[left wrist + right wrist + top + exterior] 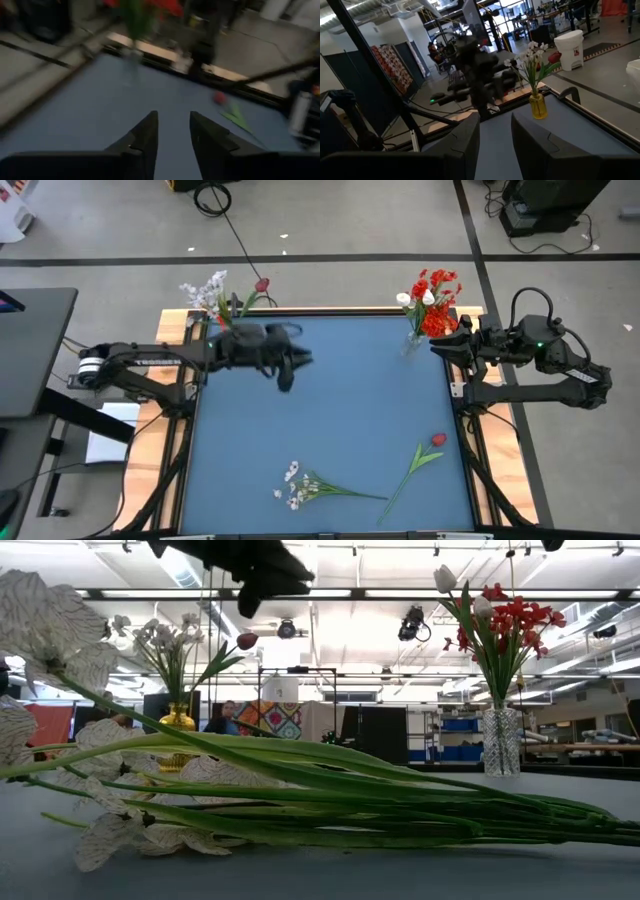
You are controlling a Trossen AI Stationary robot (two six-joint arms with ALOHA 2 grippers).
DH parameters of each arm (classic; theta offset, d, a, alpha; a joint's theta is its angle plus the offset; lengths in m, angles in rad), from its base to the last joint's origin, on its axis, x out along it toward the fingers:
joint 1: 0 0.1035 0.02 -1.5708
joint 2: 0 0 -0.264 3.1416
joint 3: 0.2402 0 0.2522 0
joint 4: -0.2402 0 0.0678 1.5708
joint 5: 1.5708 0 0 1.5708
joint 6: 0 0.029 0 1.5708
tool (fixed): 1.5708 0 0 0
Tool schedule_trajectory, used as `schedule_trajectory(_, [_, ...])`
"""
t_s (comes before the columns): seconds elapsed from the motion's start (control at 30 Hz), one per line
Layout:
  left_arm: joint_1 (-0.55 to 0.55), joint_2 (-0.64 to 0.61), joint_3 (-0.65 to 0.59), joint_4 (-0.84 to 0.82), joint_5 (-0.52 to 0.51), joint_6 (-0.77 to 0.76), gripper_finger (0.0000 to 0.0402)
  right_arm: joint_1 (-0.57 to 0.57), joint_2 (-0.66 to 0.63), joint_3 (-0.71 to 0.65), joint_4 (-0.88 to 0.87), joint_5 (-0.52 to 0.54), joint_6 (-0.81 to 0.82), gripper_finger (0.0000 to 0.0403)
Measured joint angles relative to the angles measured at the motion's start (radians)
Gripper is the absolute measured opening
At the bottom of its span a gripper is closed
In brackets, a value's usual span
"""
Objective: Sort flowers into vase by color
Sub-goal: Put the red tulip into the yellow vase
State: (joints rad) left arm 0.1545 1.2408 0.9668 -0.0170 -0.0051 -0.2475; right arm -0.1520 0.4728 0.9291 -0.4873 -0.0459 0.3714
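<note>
Although two vases already hold flowers, the sort reads as unfinished — two stems remain flat on the blue table [330, 390]

- Yellow vase [538, 106], far left corner: white blossom sprays plus one red bud; mixed colours, so presumably one stem is misfiled or the sort is by another rule — cannot tell
- Clear vase [501, 741], far right corner: red blossom cluster with white tulips among it, upright, stalks in the glass
- White spray [315, 486], near edge, centre: lying on its side, blossoms to the left, stalk trailing right; awaiting pickup
- Red bud stem [420, 458], near right: lying diagonally, bud at the far end, just right of the white spray's stalk tip, not touching it as far as shows
- Left gripper [285, 372]: above the table's far left part, fingers a narrow gap apart with nothing between them; both loose stems lie well apart from it, toward the near edge
- Right gripper [495, 137]: waiting at the far right edge beside the clear vase, fingers parted, empty
</note>
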Motion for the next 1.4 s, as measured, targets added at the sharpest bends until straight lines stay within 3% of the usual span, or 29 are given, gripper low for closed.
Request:
schedule_trajectory(0.1, [-0.108, 0.037, 0.001, 0.005, 0.001, -0.015, 0.0094, 0.000, 0.000, 0.000, 0.000, 0.000, 0.000, 0.0121])
schedule_trajectory(0.27, [-0.300, 0.123, 0.002, 0.018, 0.028, 0.110, 0.0060, 0.000, 0.000, 0.000, 0.000, 0.000, 0.000, 0.0121])
schedule_trajectory(0.43, [-0.384, 0.214, 0.002, 0.078, 0.004, -0.027, 0.0048, 0.000, 0.000, 0.000, 0.000, 0.000, 0.000, 0.0121])
schedule_trajectory(0.7, [-0.413, 0.238, 0.045, 0.077, -0.135, -0.241, 0.0048, 0.000, 0.000, 0.000, 0.000, 0.000, 0.000, 0.0121])
schedule_trajectory(1.17, [-0.309, 0.238, 0.051, 0.067, -0.167, -0.386, 0.0048, 0.000, 0.000, 0.000, 0.007, 0.001, 0.001, 0.0121])
schedule_trajectory(1.27, [-0.295, 0.238, 0.051, 0.070, -0.167, -0.407, 0.0048, 0.000, 0.010, 0.000, 0.101, 0.016, 0.033, 0.0121])
schedule_trajectory(1.4, [-0.306, 0.238, 0.051, 0.061, -0.165, -0.429, 0.0048, 0.000, 0.038, 0.001, 0.281, 0.073, 0.210, 0.0121])
